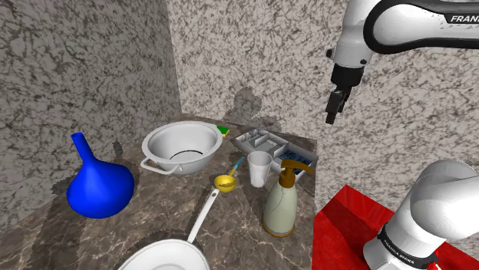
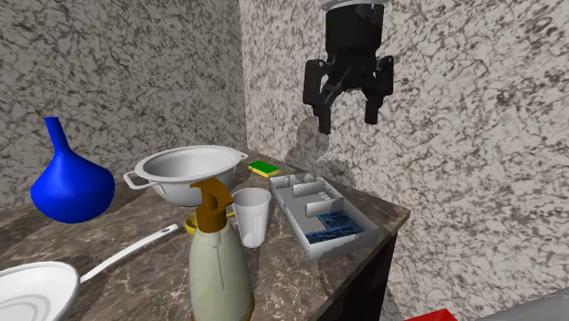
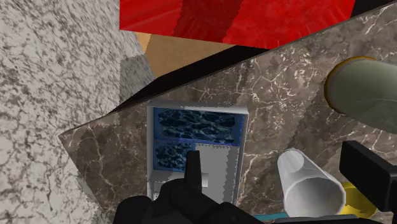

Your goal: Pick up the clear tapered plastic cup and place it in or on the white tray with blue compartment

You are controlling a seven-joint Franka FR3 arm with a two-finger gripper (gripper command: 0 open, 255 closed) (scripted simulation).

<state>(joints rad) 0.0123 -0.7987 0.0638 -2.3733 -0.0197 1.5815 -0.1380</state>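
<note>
Spread wide and empty, the gripper (image 2: 346, 108) hangs high in the air close to the speckled stone wall (image 2: 456, 137). Its fingers point down over the tray's end of the counter (image 1: 153, 222).

Going across the shoulder view from its left:

- A blue vase (image 1: 98, 184) with a round belly and a thin neck stands upright near the left wall.
- Beside it, at the bottom edge, lies a white frying pan (image 1: 165, 257). Its long handle reaches toward a small yellow scoop (image 1: 224, 182).
- Behind these sits a white bowl (image 1: 182, 147) with two handles. A green and yellow sponge (image 1: 222, 130) lies just past its rim, near the corner.
- The cup (image 1: 259, 167) comes next. It is whitish, wider at the mouth than at the foot, and stands upright on the dark marble. It is just beside the scoop and just in front of the tray (image 1: 261, 140), well below the gripper and untouched by it.
- The tray is white and cut into several compartments, with the blue compartment (image 2: 333, 225) at the end nearest the counter's edge.
- A cream spray bottle (image 1: 281, 201) with a brown top stands upright in front of the cup.
- Rightmost is the red stand (image 1: 349, 226).

In the wrist view the tray lies straight under the fingers, with the cup off to one side of it.
</note>
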